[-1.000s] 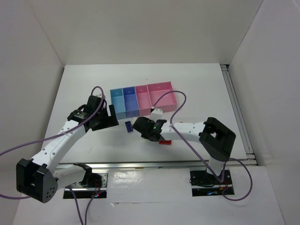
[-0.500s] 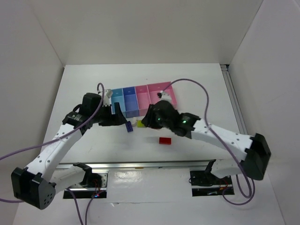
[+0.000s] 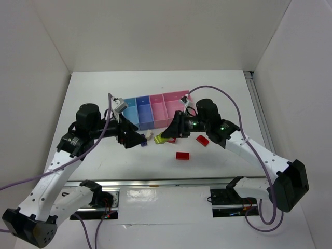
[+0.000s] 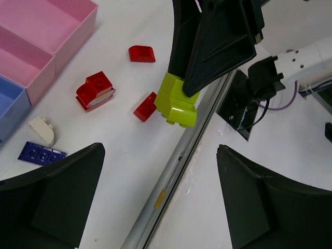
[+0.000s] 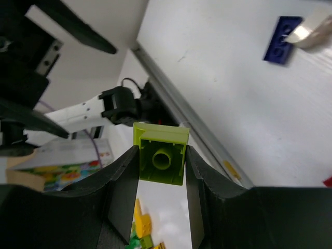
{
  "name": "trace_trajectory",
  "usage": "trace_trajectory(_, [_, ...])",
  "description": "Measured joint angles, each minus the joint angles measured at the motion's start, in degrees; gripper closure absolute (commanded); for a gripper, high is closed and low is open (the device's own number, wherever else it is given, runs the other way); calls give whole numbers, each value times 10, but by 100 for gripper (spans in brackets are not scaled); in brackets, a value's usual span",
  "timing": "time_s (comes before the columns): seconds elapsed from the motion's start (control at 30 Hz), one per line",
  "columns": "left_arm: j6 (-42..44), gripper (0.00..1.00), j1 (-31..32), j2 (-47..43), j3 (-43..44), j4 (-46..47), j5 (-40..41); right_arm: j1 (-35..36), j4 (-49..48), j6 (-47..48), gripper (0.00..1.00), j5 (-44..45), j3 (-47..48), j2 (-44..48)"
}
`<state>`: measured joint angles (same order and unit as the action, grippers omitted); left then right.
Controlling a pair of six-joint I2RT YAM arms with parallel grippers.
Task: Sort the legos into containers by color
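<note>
Roughly, sorting has barely begun. At far left, the left pincer (image 4: 161,150) hangs high over the tabletop (image 3: 104,88) with its fingers spread wide and nothing between them. It is just in front of the left end of the containers (image 3: 136,124), a joined row running light blue, darker blue, pink and a wider pink. None of the four shows a brick inside, as far as the overhead view lets me tell.

Just beside that pincer lie the dark blue brick (image 4: 41,154) and the whitish brick (image 4: 41,129), close together and loose in front of the blue bins.

Next along, the right pincer (image 5: 162,150) is closed on the lime brick (image 4: 179,101), which is squeezed between both fingers and held off the surface, short of the bins and over none of them.

Further right, the red bricks (image 3: 182,155) are scattered in front of the pink bins. There are three pieces, one of them seemingly stacked with a pale layer.

So I judge one brick is in transit and none is delivered. The lime one needs a bin, then the blue, the whitish and all the reds remain to be picked.
</note>
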<state>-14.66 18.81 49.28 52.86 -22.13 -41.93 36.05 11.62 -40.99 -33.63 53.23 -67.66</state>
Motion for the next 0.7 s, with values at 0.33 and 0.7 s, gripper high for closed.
trace_trajectory(0.33, [38, 0, 24, 37, 1, 3, -8, -3, -100, -45, 63, -82, 2, -49])
trace_trajectory(0.7, [44, 0, 55, 193, 129, 30, 15, -124, -56, -28, 63, -78, 6, -49])
